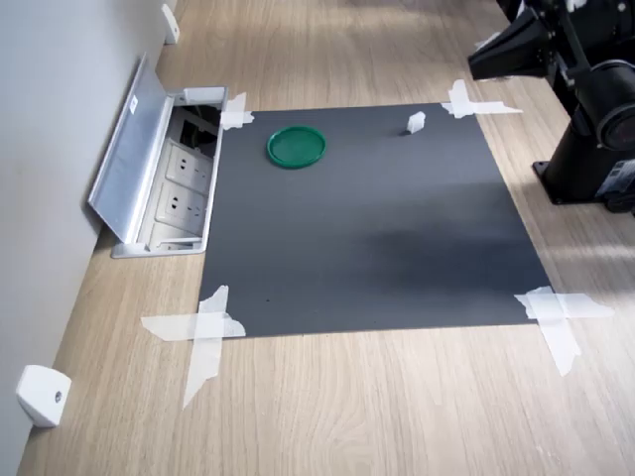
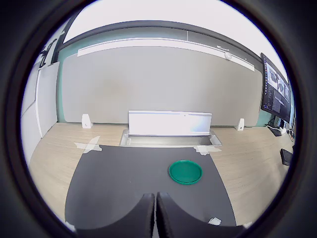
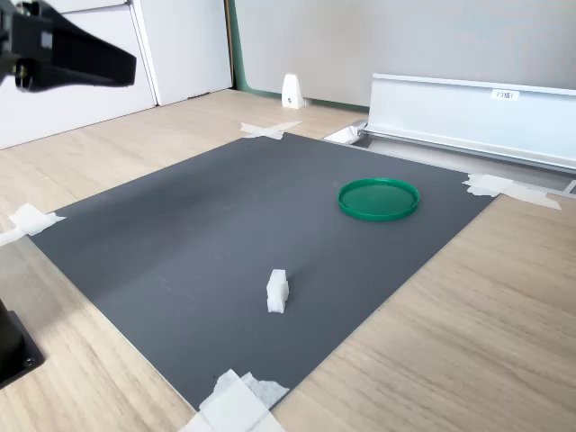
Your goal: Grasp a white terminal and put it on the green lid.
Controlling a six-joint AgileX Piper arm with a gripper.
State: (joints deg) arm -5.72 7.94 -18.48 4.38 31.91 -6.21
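The white terminal stands on the dark mat, near the mat's taped corner and well apart from the green lid, which lies flat on the same mat closer to the open socket box set into the counter. The hand hangs above the mat edge, well clear of both the terminal and the lid. In the wrist view its fingers are pressed together, clenched on nothing and touching nothing.
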